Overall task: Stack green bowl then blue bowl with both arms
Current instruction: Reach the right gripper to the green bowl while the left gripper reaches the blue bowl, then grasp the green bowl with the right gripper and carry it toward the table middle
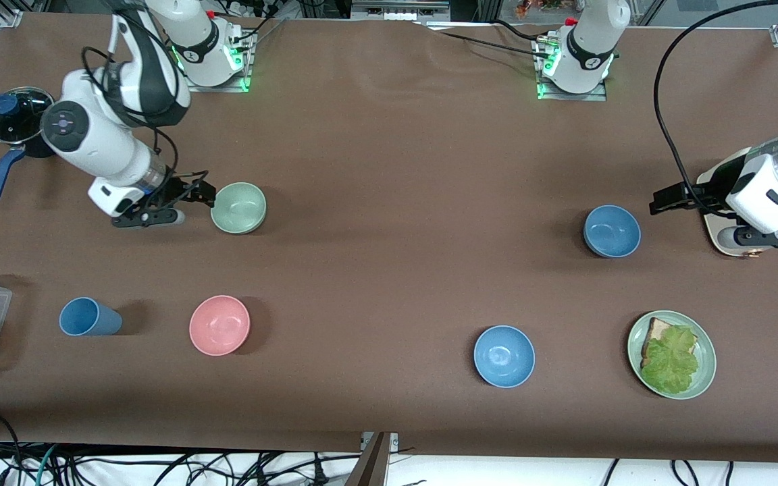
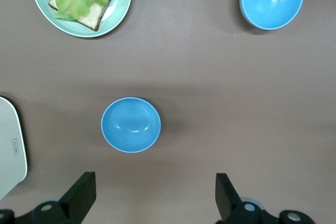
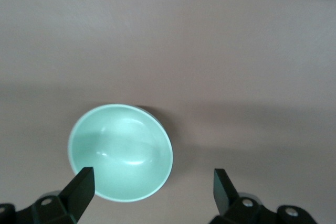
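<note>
**Mint bowl and steel-blue bowl sit apart, both hands released**

Brown covering runs across the whole surface (image 1: 389,270). Your green bowl (image 1: 239,208) rests toward the right arm's end, well in from the edge that carries the arm bases. Your right hand (image 1: 193,202) hangs well above the table near it, fingers spread wide and grasping nothing; in the right wrist view one fingertip (image 3: 79,187) shows over the bowl's rim. Your blue bowl (image 1: 612,231) stands toward the left arm's end. Your left hand (image 1: 662,201) is near it, spread wide too and holding nothing, above a white board (image 1: 720,177) lying at that end edge.

Nearer the front camera you have a pink bowl (image 1: 219,325), a blue cup (image 1: 88,317) standing upright, a brighter blue bowl (image 1: 504,356) and a green plate (image 1: 705,358) with toast and lettuce. A dark lidded pot (image 1: 14,121) sits by the corner at the right arm's end.
</note>
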Motion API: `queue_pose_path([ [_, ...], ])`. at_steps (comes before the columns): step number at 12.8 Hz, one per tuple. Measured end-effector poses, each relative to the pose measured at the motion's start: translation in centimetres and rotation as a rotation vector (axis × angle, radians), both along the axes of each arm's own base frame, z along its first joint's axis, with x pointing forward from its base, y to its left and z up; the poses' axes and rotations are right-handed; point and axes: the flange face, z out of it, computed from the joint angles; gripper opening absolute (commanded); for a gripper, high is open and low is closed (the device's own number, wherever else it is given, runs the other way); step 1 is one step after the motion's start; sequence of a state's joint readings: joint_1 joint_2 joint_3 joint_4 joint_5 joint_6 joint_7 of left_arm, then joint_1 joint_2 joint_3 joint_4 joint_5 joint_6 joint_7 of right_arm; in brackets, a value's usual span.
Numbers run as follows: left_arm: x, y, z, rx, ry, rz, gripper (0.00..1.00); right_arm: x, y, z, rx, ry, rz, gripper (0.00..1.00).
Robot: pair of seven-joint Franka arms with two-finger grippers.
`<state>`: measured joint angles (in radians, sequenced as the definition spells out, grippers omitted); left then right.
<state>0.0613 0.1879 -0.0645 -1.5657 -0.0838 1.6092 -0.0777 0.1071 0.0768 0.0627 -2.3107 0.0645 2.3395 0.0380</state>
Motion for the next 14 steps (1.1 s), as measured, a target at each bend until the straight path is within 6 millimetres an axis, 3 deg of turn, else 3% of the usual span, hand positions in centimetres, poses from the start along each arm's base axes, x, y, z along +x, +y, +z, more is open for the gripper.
queue_pose_path([
  [2, 0.5, 1.6, -1.5, -0.001, 0.011, 0.028, 1.00, -1.6, -0.3, -3.3, -0.005, 0.014, -0.003, 1.00],
  [4, 0.6, 2.3, -4.4, -0.002, 0.035, 0.038, 1.00, -2.2, -0.4, -5.4, -0.007, 0.027, -0.005, 0.98],
  [5, 0.4, 2.3, -6.3, -0.002, 0.057, 0.038, 1.00, -2.5, -0.5, -6.5, -0.007, 0.026, -0.008, 0.91],
  [6, 0.0, 2.6, -8.0, -0.001, 0.077, 0.042, 1.00, -2.7, -0.6, -7.7, -0.008, 0.024, -0.010, 0.79],
  [7, -0.2, 3.0, -9.1, 0.000, 0.089, 0.049, 1.00, -3.0, -0.6, -8.8, -0.008, 0.026, -0.012, 0.61],
  [9, -0.3, 3.5, -9.3, 0.001, 0.089, 0.056, 1.00, -3.1, -0.6, -10.1, -0.009, 0.037, -0.013, 0.16],
  [10, -0.4, 3.6, -9.2, 0.001, 0.086, 0.056, 1.00, -3.2, -0.6, -10.3, -0.010, 0.040, -0.013, 0.00],
  [14, -0.4, 3.4, -8.6, 0.002, 0.076, 0.053, 1.00, -2.9, 0.0, -9.9, -0.009, 0.034, -0.047, 0.00],
])
